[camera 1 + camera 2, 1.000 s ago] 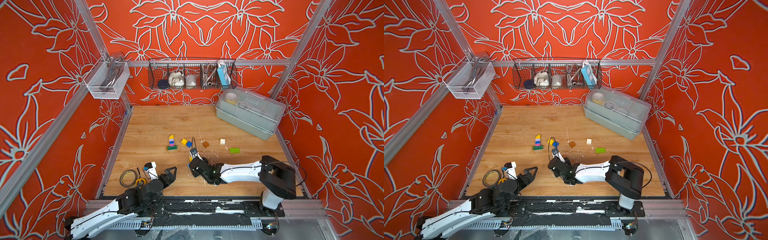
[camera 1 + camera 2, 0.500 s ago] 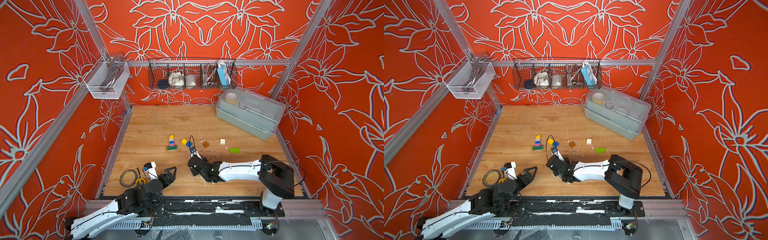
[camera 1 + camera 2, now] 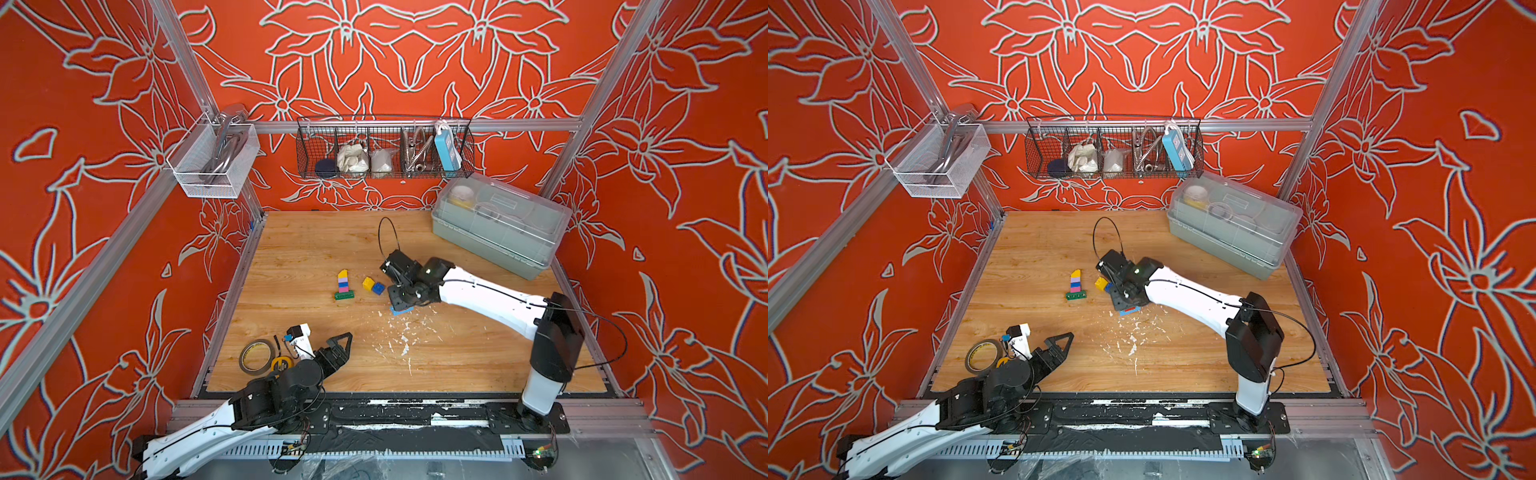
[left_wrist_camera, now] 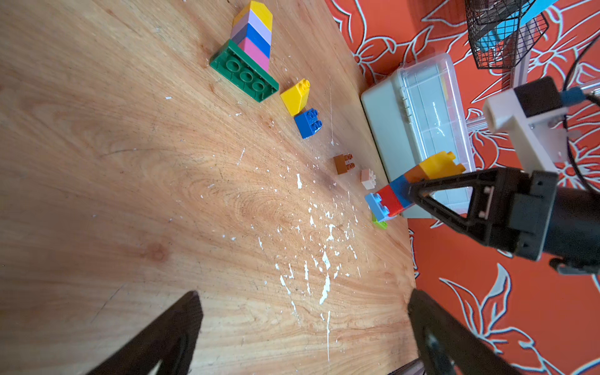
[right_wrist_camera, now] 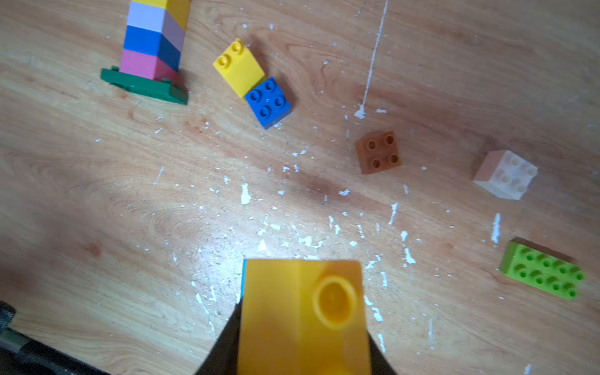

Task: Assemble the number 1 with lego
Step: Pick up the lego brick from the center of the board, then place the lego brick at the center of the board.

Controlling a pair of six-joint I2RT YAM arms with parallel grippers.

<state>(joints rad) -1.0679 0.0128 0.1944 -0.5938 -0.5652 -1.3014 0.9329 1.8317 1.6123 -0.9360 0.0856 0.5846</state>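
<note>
Partly done: 1 tower [image 3: 343,284] stands left of worktop [image 3: 299,245] centre, right gripper [image 5: 303,318] clamps a 5-piece stack [image 4: 394,198] raised near centre (5 bricks [image 5: 378,152] loose, unplaced), left gripper [image 4: 302,295] wide, empty.

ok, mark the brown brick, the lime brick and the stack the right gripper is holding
brown brick [image 5: 378,152]: right wrist view, on its studded top face.
lime brick [image 5: 542,274]: right wrist view, middle of its studded top.
held stack [image 4: 391,201]: left wrist view, on its red brick.
</note>
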